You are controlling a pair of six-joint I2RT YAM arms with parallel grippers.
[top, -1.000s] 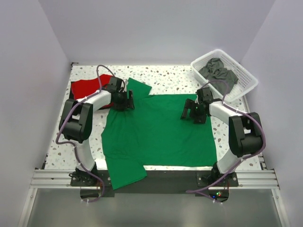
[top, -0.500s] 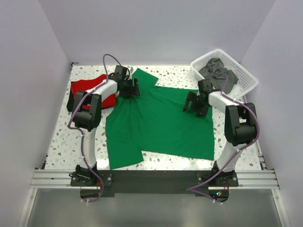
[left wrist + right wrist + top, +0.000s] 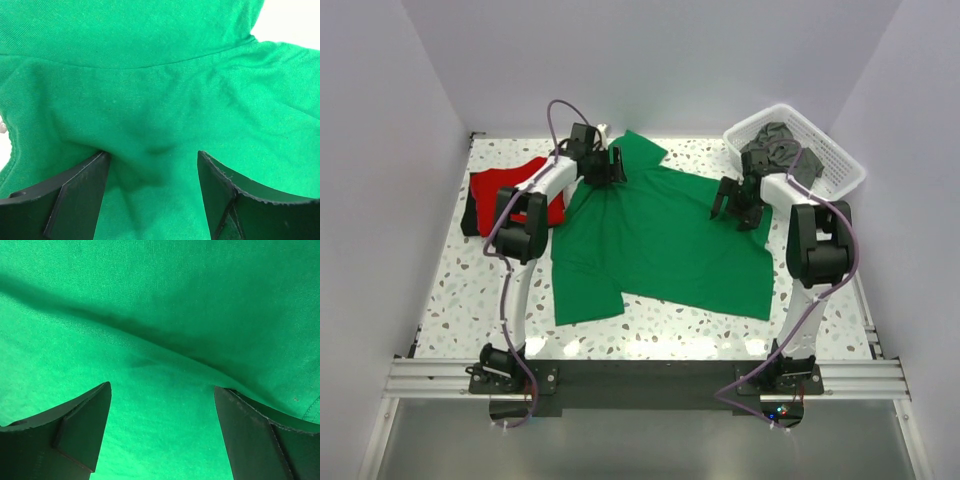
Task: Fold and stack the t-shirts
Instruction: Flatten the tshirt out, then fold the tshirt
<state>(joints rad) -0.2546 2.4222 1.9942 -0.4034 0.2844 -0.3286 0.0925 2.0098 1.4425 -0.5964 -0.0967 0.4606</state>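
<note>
The bright green t-shirt (image 3: 660, 240) lies spread across the middle of the table, with one sleeve (image 3: 585, 295) pointing toward the near side. My left gripper (image 3: 611, 166) rests on the shirt's far left part, by a sleeve. Its fingers (image 3: 82, 187) stand apart, with green cloth (image 3: 150, 100) bunched into folds between them. My right gripper (image 3: 731, 206) sits open on the far right part of the shirt, with a crease of cloth (image 3: 165, 340) just ahead of its fingers (image 3: 85, 415). A folded red t-shirt (image 3: 505, 185) lies at the far left.
A white lattice basket (image 3: 842, 166) at the far right corner holds a dark grey t-shirt (image 3: 780, 150). White walls close in the table on three sides. Bare speckled tabletop (image 3: 470, 290) shows to the left of the green shirt and along the near edge.
Both arms have reached further toward the far wall, and the green shirt has slid with them. Its hem and sleeve no longer hang over the near edge.
</note>
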